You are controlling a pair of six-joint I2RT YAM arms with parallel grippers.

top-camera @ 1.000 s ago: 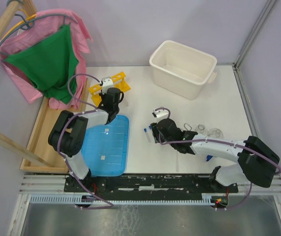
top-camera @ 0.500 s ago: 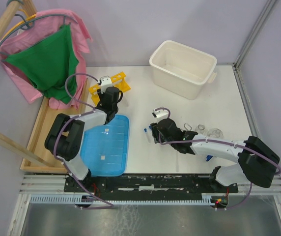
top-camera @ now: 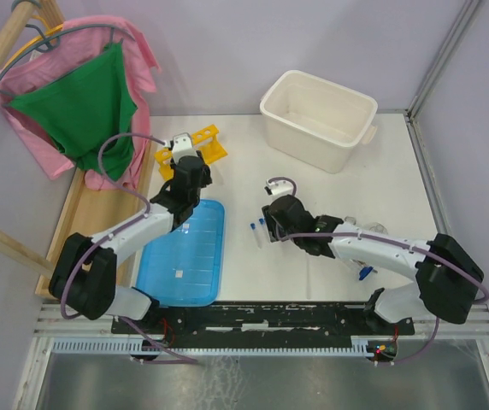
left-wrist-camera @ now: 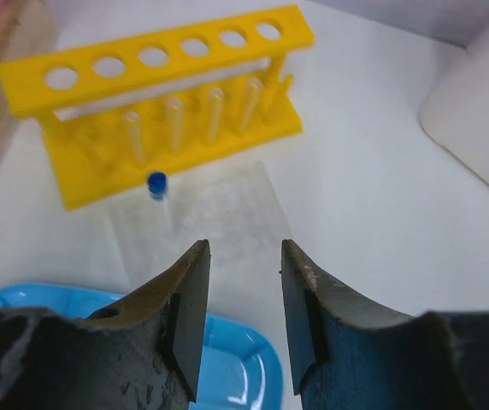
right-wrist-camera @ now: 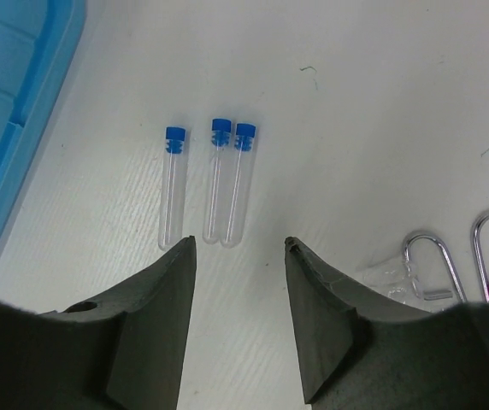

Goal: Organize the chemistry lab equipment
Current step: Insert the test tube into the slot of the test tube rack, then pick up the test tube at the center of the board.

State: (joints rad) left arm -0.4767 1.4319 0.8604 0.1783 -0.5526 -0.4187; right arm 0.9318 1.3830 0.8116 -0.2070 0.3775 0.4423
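left claw [left-wrist-camera: 243, 256]: open, empty, above the counter [left-wrist-camera: 381, 213]. the rack [left-wrist-camera: 155, 81] stands upright straight ahead; one capped tube [left-wrist-camera: 156, 182] is at its near edge, slightly left of the claw. right claw [right-wrist-camera: 240, 248]: open, empty. three tubes [right-wrist-camera: 219, 184] lie flat just ahead of its tips, two touching, one apart to the left. tongs [right-wrist-camera: 439, 249] lie to its right, lid [right-wrist-camera: 14, 94] to its left.

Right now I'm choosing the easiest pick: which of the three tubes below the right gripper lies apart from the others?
The leftmost tube in the right wrist view, nearest the blue lid; the other two lie touching.
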